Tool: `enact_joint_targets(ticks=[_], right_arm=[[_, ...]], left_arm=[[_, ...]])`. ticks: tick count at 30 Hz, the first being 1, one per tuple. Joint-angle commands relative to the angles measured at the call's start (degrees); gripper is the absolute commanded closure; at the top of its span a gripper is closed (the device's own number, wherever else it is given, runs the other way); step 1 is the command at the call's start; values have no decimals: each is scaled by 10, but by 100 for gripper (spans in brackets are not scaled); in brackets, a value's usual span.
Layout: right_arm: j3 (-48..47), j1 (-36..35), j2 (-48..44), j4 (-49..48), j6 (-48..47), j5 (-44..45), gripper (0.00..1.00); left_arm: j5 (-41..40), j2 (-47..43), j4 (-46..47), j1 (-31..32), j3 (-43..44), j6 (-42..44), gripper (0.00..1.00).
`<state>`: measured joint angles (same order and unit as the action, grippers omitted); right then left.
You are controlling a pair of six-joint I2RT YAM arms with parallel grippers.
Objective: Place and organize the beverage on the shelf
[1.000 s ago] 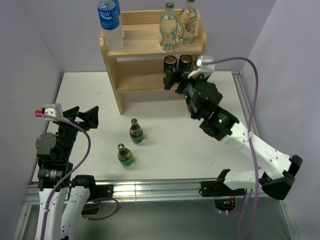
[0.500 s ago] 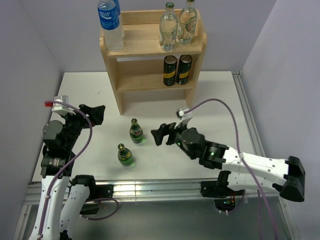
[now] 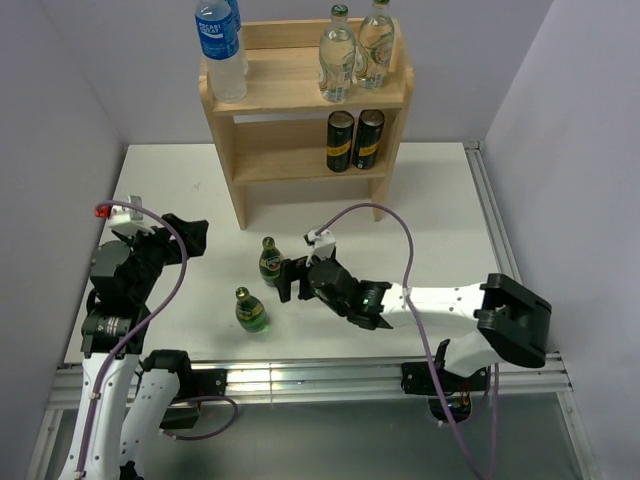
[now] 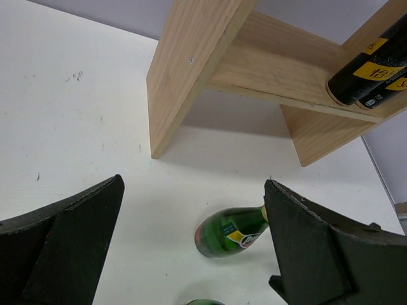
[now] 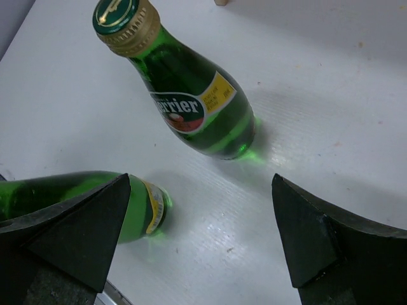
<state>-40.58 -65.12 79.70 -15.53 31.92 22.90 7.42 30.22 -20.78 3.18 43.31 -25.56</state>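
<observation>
Two green glass bottles stand upright on the white table: one [image 3: 272, 262] nearer the shelf, also in the right wrist view [image 5: 191, 101] and the left wrist view [image 4: 232, 230], and one [image 3: 250, 310] nearer the front edge, also at the left of the right wrist view [image 5: 76, 203]. Two clear glass bottles [image 3: 355, 50] stand on the top of the wooden shelf [image 3: 300, 95]. Two dark cans [image 3: 355, 140] stand on its lower tier. My right gripper [image 3: 290, 280] is open and empty, just right of the green bottles. My left gripper [image 3: 190, 237] is open and empty, left of them.
A taller plastic water bottle with a blue label [image 3: 222, 50] stands on the left of the shelf top. The shelf's left side panel [image 4: 191, 70] stands close ahead of the left gripper. Purple walls close in the table on three sides.
My right gripper left the cans on the lower tier, drew back and swung down and left to the green bottles. My left arm shifted slightly.
</observation>
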Motion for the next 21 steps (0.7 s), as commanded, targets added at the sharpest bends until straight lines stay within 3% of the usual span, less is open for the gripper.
enact_joint_targets(ticks=[1,21], right_arm=[[-46,-2,31,-55,3,2,1],[-117,36,210,-117,-11,7,1]], left_arm=[[-6,5,13,-1,13,16,1],[7,-7,21,-1,10,16,1]])
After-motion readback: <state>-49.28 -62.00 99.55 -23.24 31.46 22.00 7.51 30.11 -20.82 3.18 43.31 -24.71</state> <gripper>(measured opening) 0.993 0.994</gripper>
